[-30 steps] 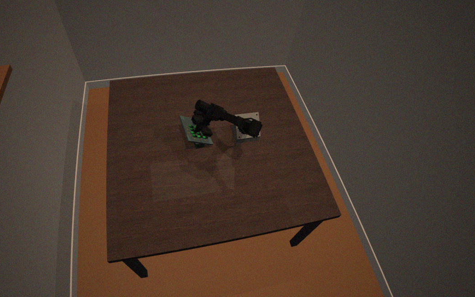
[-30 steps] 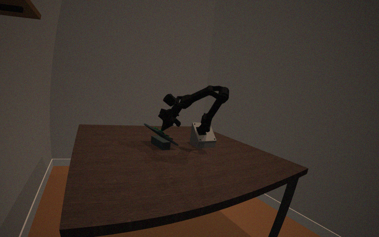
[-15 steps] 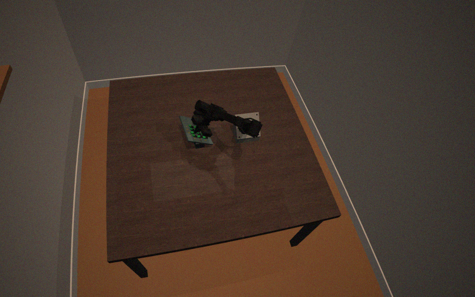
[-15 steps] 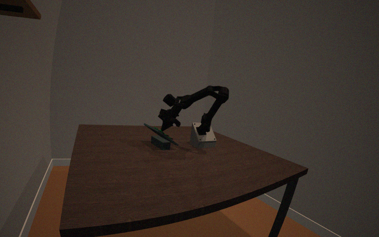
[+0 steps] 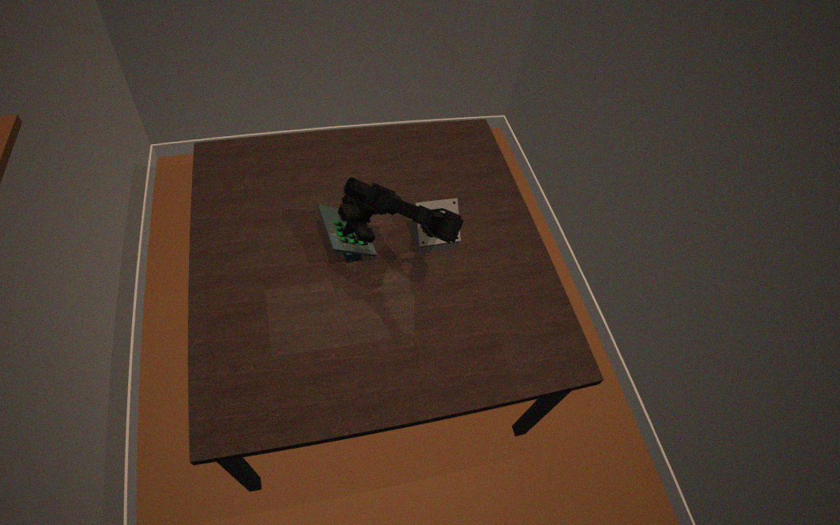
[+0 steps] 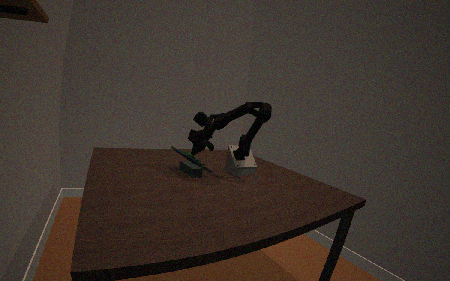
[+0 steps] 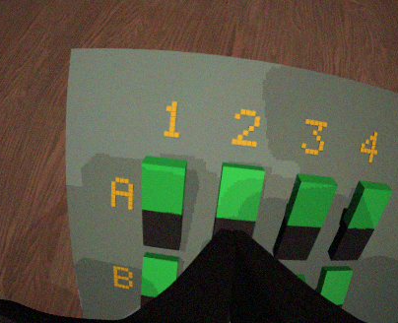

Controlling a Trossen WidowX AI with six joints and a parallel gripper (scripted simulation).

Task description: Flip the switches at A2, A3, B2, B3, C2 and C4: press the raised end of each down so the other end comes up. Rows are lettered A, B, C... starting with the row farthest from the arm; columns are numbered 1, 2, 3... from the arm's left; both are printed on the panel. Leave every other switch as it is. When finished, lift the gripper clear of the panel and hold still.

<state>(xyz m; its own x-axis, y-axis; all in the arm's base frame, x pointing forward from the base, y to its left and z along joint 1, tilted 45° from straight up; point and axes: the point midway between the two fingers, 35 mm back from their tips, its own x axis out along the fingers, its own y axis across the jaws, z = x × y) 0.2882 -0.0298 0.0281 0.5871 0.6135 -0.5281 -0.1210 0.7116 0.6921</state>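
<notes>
Closed together, the gripper's tapered black fingertips overlap the dark lower end of blocky green-and-black rocker switch A2 [image 7: 240,197]; contact is unclear. Around it spreads the tilted, matte gray-green panel [image 5: 328,218] [image 6: 175,149] [image 7: 112,89], above wood-grained tabletop [image 5: 345,391] [image 6: 184,216] [image 7: 24,148].

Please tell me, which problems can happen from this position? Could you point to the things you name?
The shut tool [image 6: 192,154] [image 7: 230,241] is at the near, dark end of switch A2 [image 7: 240,194]; a small sideways slip might touch A1 [image 7: 163,197], which must stay unchanged.

The fingers also hide most of row B in the wrist view, so a wrong press there could perhaps go unnoticed.
</notes>
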